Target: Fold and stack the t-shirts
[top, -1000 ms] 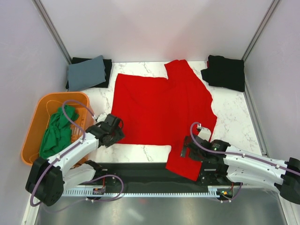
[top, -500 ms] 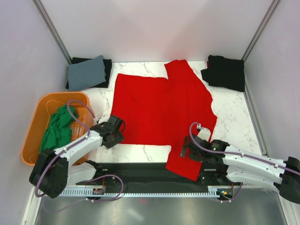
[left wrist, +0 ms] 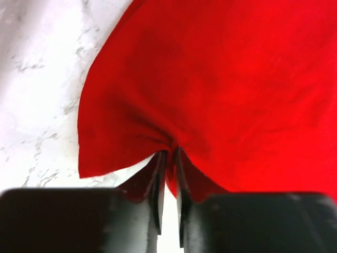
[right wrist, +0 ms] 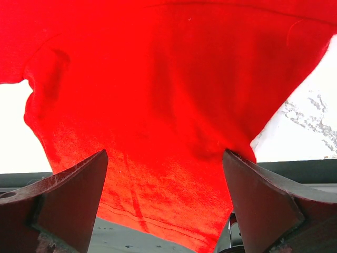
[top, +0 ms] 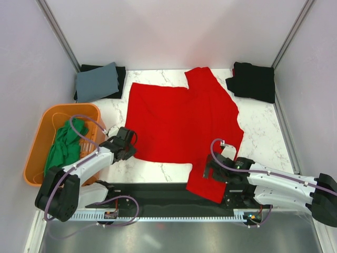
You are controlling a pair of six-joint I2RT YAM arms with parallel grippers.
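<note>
Left claw closed, pinching red t-shirt corner, right claw wide above its near hem

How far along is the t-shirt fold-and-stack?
Done: a grey shirt lies folded on a black shirt at far left, and a black pile sits far right. In hand: the red shirt lies spread, unfolded. The left hand is pinched shut on its near-left corner, and the right hand is open at its near-right end. Left: folding and stacking the red one, then the green shirt in the orange basket.
</note>
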